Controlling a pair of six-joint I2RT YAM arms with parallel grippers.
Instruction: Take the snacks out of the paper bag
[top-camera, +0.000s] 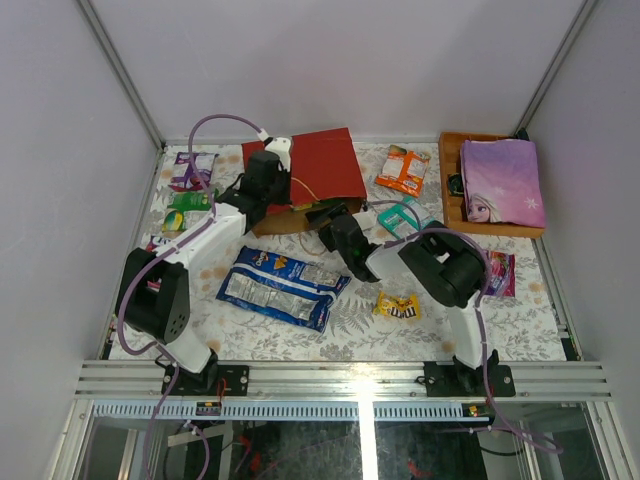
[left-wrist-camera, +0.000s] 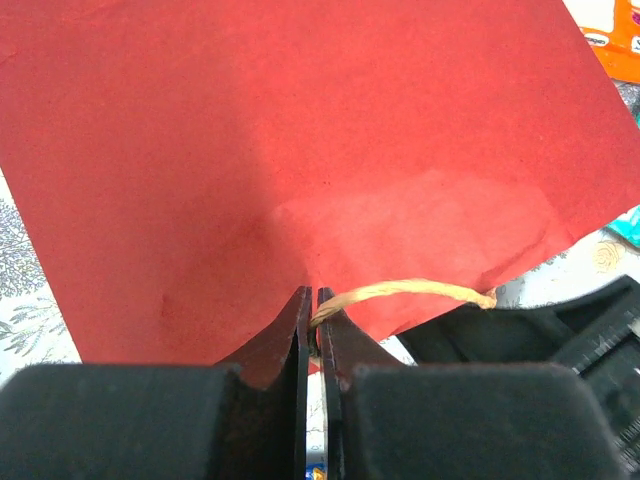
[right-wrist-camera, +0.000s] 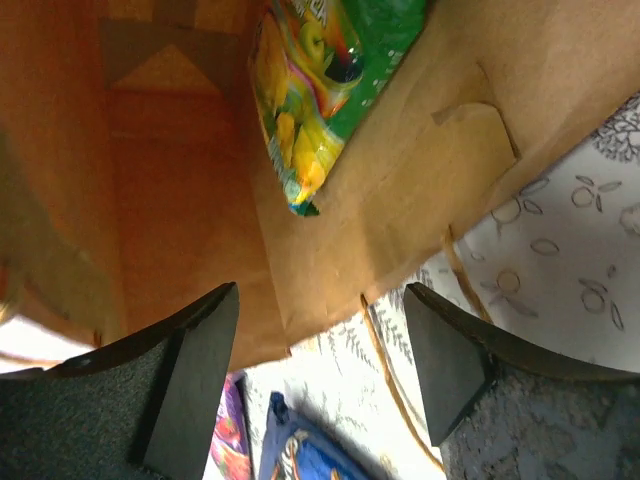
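The red paper bag (top-camera: 315, 160) lies flat at the back of the table, its mouth toward the arms. My left gripper (top-camera: 283, 186) is shut on the bag's tan cord handle (left-wrist-camera: 400, 291) over the red side (left-wrist-camera: 300, 150). My right gripper (right-wrist-camera: 320, 300) stands open at the mouth, nothing between its fingers. Inside, on the brown paper (right-wrist-camera: 400, 170), lies a green and yellow packet (right-wrist-camera: 315, 80). Out on the table lie the long blue bag (top-camera: 280, 285), orange (top-camera: 402, 168), teal (top-camera: 405, 215), purple (top-camera: 190, 170), green (top-camera: 190, 200), small yellow (top-camera: 397, 306) and pink (top-camera: 498, 272) packets.
An orange wooden tray (top-camera: 452, 180) at the back right holds a flat purple princess item (top-camera: 500, 182). A yellow-green packet (top-camera: 175, 221) lies at the left edge. A second cord handle (right-wrist-camera: 385, 370) trails on the floral cloth by the bag's mouth.
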